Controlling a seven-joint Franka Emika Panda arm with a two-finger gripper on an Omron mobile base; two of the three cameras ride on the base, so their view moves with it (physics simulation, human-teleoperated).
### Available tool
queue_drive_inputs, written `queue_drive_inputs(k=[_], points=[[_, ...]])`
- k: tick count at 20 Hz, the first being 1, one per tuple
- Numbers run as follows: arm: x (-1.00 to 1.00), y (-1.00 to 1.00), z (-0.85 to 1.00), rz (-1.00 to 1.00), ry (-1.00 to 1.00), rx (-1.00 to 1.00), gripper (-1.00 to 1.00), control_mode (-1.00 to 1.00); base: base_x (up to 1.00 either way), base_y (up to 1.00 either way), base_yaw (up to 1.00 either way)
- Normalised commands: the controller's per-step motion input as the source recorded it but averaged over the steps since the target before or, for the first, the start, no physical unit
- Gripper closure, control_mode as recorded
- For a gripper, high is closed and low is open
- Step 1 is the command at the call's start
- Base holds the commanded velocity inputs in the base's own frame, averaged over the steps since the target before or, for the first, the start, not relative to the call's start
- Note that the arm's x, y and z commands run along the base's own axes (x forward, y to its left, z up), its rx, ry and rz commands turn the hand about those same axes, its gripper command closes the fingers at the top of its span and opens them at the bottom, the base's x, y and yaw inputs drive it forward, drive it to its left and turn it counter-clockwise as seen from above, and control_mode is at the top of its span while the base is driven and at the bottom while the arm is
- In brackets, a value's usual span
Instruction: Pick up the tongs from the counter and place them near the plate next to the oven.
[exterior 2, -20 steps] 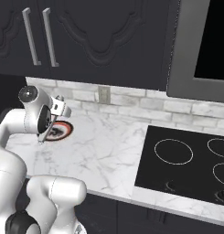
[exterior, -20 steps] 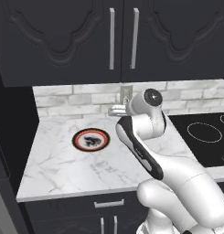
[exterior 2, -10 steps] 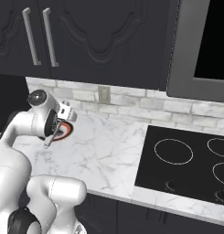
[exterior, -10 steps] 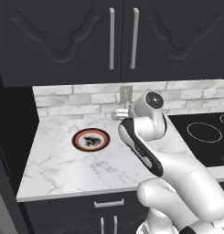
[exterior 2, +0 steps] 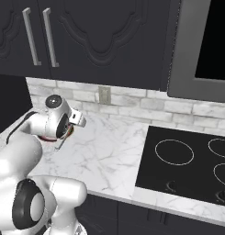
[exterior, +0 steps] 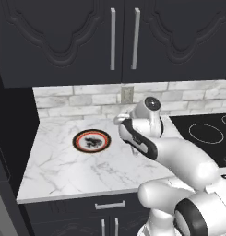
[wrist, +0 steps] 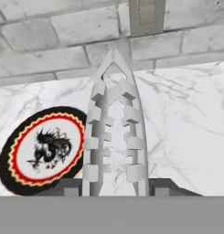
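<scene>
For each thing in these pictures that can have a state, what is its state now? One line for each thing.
tongs: held in the pincer, above the counter, arms drawn together, joined end toward the wall.
pincer: shut on the tongs.
plate: lies flat on the counter, nothing on it.
upper cabinet doors: closed.
cooktop: bare, no pot on its rings.
</scene>
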Motion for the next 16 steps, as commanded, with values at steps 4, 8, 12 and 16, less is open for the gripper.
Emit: queue_drive_inputs(k=[4,8,12,16], points=[[0.61,-0.03,-0.31,0.00,0.08,0.00,1.00,-1.00,0.00,0.00,0.00],[0.53,0.00,-0.21,0.00,0.11,0.00,1.00,-1.00,0.00,0.00,0.00],[0.21,0.00,-0.08,0.00,0.12,0.00,1.00,-1.00,0.00,0.00,0.00],[0.43,0.00,-0.23,0.00,0.13,0.00,1.00,-1.00,0.00,0.00,0.00]])
